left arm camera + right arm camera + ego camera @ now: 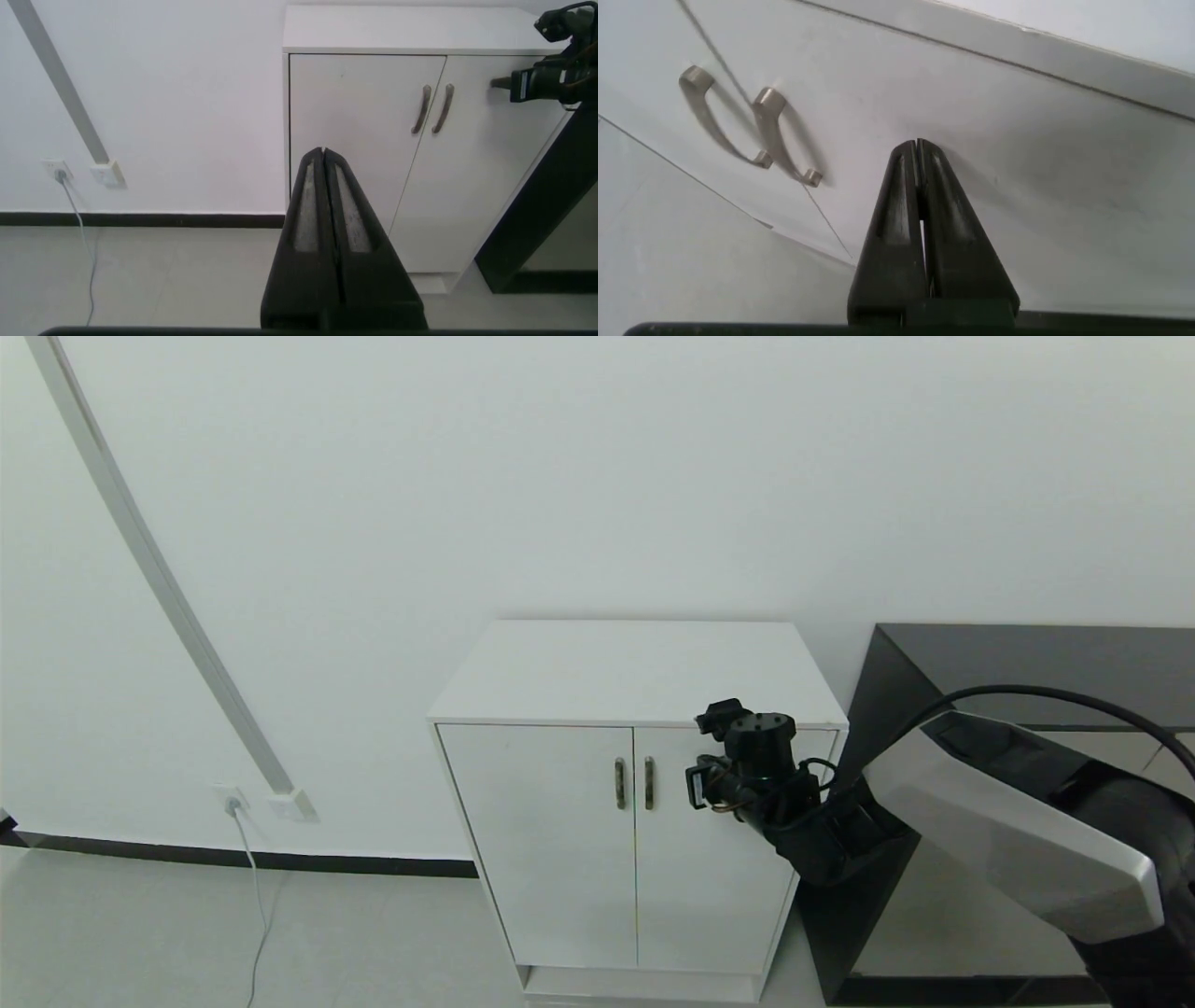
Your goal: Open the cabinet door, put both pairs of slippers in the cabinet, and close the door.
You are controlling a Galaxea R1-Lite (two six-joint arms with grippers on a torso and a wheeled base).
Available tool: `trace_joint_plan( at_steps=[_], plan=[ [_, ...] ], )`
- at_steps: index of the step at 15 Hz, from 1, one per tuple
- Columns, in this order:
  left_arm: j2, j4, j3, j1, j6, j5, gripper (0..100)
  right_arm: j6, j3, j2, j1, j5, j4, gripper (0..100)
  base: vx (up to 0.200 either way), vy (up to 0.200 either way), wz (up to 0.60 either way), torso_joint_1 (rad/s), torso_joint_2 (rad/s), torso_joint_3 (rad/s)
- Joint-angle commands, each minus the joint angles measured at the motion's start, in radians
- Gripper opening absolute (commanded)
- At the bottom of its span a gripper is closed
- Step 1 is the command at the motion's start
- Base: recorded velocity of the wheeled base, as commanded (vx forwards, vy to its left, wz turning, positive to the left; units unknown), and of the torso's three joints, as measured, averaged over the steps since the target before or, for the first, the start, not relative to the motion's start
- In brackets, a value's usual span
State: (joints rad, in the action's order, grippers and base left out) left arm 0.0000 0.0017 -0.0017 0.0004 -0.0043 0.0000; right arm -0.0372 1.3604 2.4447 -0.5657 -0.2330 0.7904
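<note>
- In the head view the white cabinet [635,672] stands against the wall at about 6 o'clock from the middle of the view, with both doors shut.
- Its left handle [619,783] and right handle [649,783] sit upright on either side of the centre seam.
- At 3 o'clock of the handles, close by them, we see the right gripper [697,788] in front of the right door [709,896]. Its arm comes in from 4 o'clock.
- A black unit [1027,663] stands just beside the cabinet at 3 o'clock.
- At 9 o'clock of the cabinet a socket [231,800] sits low on the wall, and a cable [257,896] hangs from it to the floor.
- In the left wrist view the left gripper [322,159] has its jaws pressed together and holds nothing. It is well apart from the cabinet [411,28].
- Farther off, the right gripper [505,83] points at the right door, near the handles.
- In the right wrist view the right gripper [918,149] has its jaws pressed together with nothing between them, and its tip is close to the right door [1046,159].
- We cannot tell whether the tip touches the door.
- The right handle [789,135] lies near the tip and is not gripped. The left handle [724,117] is just beyond it.
</note>
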Motion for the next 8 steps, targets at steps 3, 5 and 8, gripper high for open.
trace_joint_plan(
  at_steps=[3, 5, 8],
  plan=[
    [0.000, 0.000, 0.000, 0.001, 0.000, 0.000, 0, 0.000, -0.198, -0.194, -0.042, -0.012, 0.055, 0, 0.000, 0.000, 0.00, 0.000, 0.00, 0.000],
    [0.000, 0.000, 0.000, 0.001, 0.000, 0.000, 0, 0.000, -0.314, -0.286, -0.042, -0.020, 0.096, 0, 0.000, 0.000, 0.00, 0.000, 0.00, 0.000],
    [0.000, 0.000, 0.000, 0.001, 0.000, 0.000, 0, 0.000, -0.471, -0.423, -0.040, -0.022, 0.130, 0, 0.000, 0.000, 0.00, 0.000, 0.00, 0.000]
  ],
)
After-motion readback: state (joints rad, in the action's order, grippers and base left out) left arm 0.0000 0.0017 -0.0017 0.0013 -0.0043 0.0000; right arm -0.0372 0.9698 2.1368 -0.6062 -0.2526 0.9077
